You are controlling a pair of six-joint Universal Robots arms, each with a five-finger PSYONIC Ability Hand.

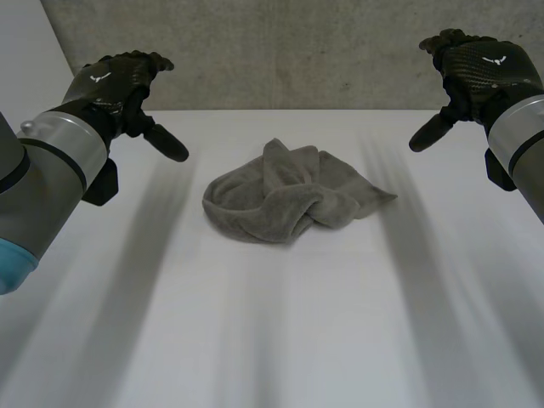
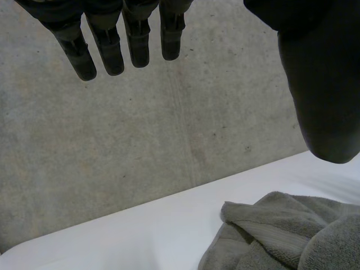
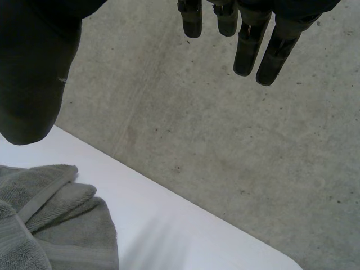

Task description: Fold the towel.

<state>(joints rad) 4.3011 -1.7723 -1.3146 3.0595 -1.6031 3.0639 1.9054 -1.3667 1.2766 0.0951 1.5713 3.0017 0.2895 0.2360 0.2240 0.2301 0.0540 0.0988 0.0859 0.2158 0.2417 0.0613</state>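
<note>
A grey towel (image 1: 289, 194) lies crumpled in a heap on the white table (image 1: 272, 340), a little beyond its middle. My left hand (image 1: 119, 81) hangs in the air well to the left of the towel, fingers straight and thumb out, holding nothing. My right hand (image 1: 480, 72) hangs equally high to the towel's right, also open and empty. In the left wrist view the fingers (image 2: 107, 48) are spread above the table's far edge, with the towel (image 2: 281, 236) below the thumb. In the right wrist view the fingers (image 3: 247, 48) are straight, and the towel (image 3: 50, 225) lies under the thumb.
A grey concrete wall (image 1: 289, 51) rises right behind the table's far edge. The bare white tabletop stretches around the towel on every side, with wide free room towards the front.
</note>
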